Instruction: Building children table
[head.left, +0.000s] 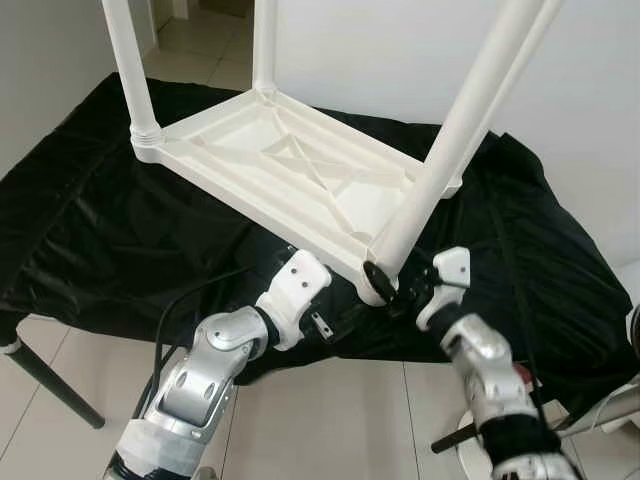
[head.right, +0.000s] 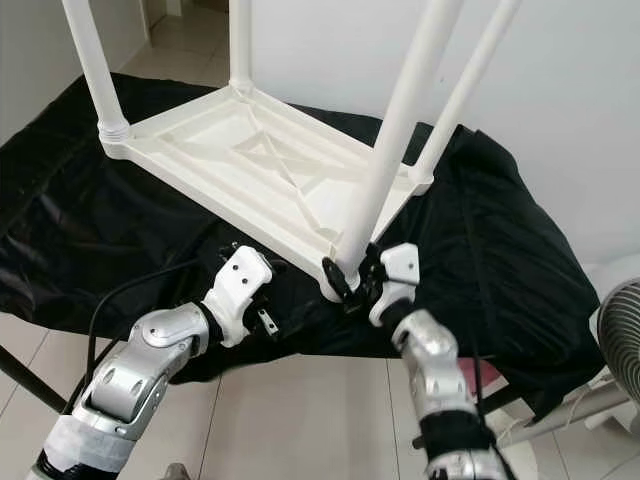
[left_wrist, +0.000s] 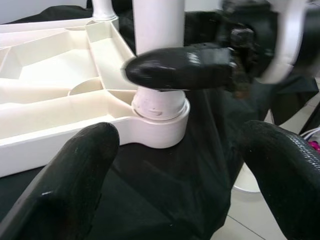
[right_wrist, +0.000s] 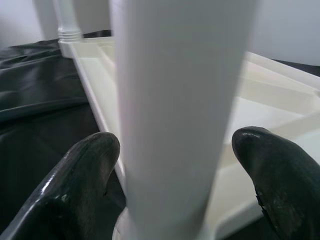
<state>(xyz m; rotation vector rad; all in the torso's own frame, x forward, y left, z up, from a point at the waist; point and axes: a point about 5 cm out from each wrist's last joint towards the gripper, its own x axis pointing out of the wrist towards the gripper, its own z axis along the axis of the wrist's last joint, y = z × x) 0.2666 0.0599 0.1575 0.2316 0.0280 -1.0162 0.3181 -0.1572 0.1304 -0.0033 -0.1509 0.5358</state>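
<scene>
Right end effector (head.left: 392, 288) sits at the base of the nearest leg (head.left: 450, 150), fingers straddling the white tube just above its socket; right wrist view shows both fingers (right_wrist: 85, 180) either side of the leg with a visible gap, so it's around the leg, not clenched on it. Likely there to steady or twist the leg into the corner socket (left_wrist: 160, 117).

Left end effector (left_wrist: 165, 185), released, fingers spread wide, hovers just beside that same corner, aimed at the socket, touching nothing. Judgement: it's staged to brace the frame or take over the grip.

Children table (head.left: 290, 175) lies upside down on a black cloth (head.left: 100, 230) that covers the tabletop, underside ribs facing up, all four legs pointing upward. Upside down makes sense: sockets are exposed so legs drop in from above. Near corner hangs close to the cloth's front edge, within reach of both arms.

All four legs look seated; whether the near one is fully home can't be told. Task seems late stage, final leg tightening. Risk: pushing sideways could slide the table on the slick cloth.
</scene>
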